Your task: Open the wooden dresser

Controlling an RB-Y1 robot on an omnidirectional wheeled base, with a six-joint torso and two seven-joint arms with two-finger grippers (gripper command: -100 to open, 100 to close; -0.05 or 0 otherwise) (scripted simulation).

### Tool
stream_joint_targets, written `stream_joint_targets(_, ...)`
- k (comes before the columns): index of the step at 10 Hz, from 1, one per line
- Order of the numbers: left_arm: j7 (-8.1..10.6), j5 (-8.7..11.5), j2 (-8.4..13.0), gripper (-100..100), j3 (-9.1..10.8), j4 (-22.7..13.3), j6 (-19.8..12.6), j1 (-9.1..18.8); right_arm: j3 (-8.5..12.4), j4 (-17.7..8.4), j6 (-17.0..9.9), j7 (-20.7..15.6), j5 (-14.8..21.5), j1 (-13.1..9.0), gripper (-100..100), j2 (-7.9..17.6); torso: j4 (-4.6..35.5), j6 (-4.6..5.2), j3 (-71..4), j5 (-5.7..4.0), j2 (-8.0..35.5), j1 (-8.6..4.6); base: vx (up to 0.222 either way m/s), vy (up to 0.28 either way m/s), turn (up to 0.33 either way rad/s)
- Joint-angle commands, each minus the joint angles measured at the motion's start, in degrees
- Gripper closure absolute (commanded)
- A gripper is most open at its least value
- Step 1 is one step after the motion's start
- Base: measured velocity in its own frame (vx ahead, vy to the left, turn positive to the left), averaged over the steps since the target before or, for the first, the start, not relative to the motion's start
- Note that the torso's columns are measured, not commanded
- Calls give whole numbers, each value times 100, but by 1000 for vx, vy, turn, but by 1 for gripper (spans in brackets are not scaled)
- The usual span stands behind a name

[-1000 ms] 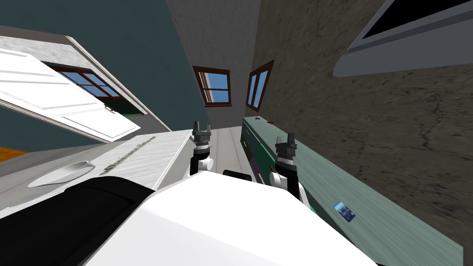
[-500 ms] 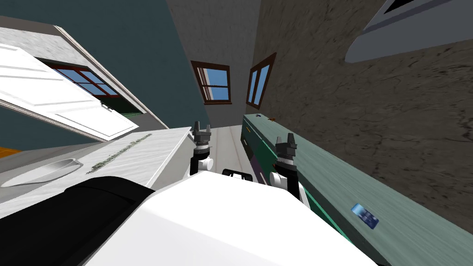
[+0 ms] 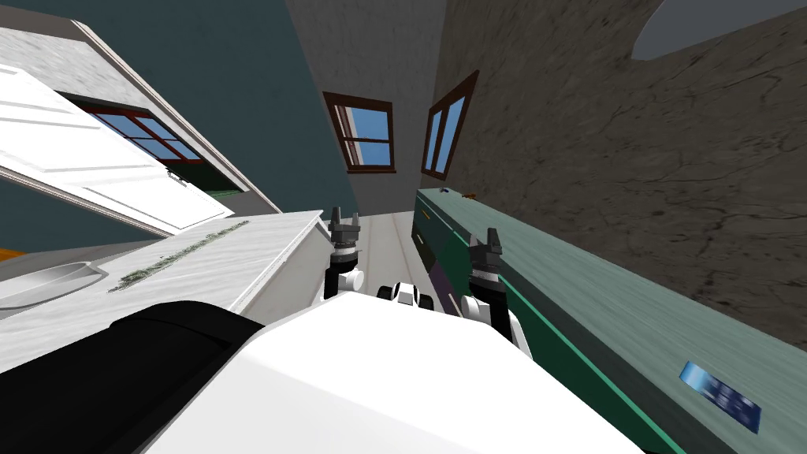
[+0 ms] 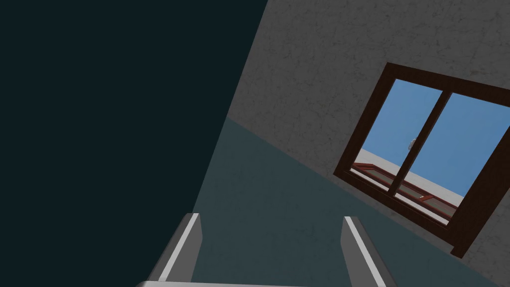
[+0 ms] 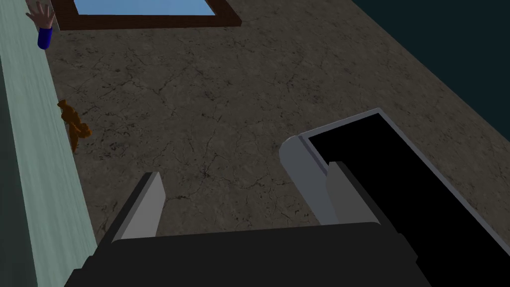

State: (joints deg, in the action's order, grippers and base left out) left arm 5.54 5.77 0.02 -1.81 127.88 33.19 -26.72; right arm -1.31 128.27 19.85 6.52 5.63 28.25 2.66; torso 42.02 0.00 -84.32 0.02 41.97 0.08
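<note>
The dresser point(image 3: 552, 347) is a long, low, dark green cabinet with a pale green top, running along the brown wall on my right. Its front point(image 3: 436, 254) carries light bar handles. My right gripper point(image 3: 485, 238) is raised beside the cabinet's front top edge, apart from it. In the right wrist view this gripper point(image 5: 244, 184) is open and empty, with the pale top point(image 5: 30, 174) off to one side. My left gripper point(image 3: 343, 217) is raised over the aisle. Its fingers point(image 4: 182, 246) stand apart with nothing between them.
A white marble counter point(image 3: 236, 260) with a sink point(image 3: 39, 280) runs along my left, leaving a narrow pale floor aisle point(image 3: 390, 236). A blue card point(image 3: 721, 396) lies on the dresser top near me; a small orange figure point(image 5: 73, 124) and a blue-cuffed hand shape point(image 5: 44, 25) sit at its far end.
The whole head picture has shifted: I have moved forward along the dresser, so the blue card now lies nearer me. Both arms keep the same pose.
</note>
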Motion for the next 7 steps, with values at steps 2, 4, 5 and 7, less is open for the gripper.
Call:
stream_joint_targets(2, 0, 0, 0, 0, 0, 0, 0, 0, -35, -186, -493, -111, 191, 5, -100, 509, 23, 0, -27, 1, 25, 5, 57, 79, 54)
stream_joint_targets(4, 0, 0, 0, 0, 0, 0, 0, 0, -74, -354, -836, -203, 353, 37, -100, 756, 24, 0, -30, -2, 22, -8, 108, 96, 81)
stream_joint_targets(5, 0, 0, -1, 0, -1, 0, 0, -1, -74, -354, -847, -203, 353, 37, -100, 756, 23, 0, -32, -1, 19, 0, 81, 79, 22)
stream_joint_targets(7, 0, 0, 0, 0, 0, 0, 0, 0, -97, -445, -1050, -256, 446, 56, -100, 871, 29, 0, -18, -5, 41, -17, 61, 55, 46)
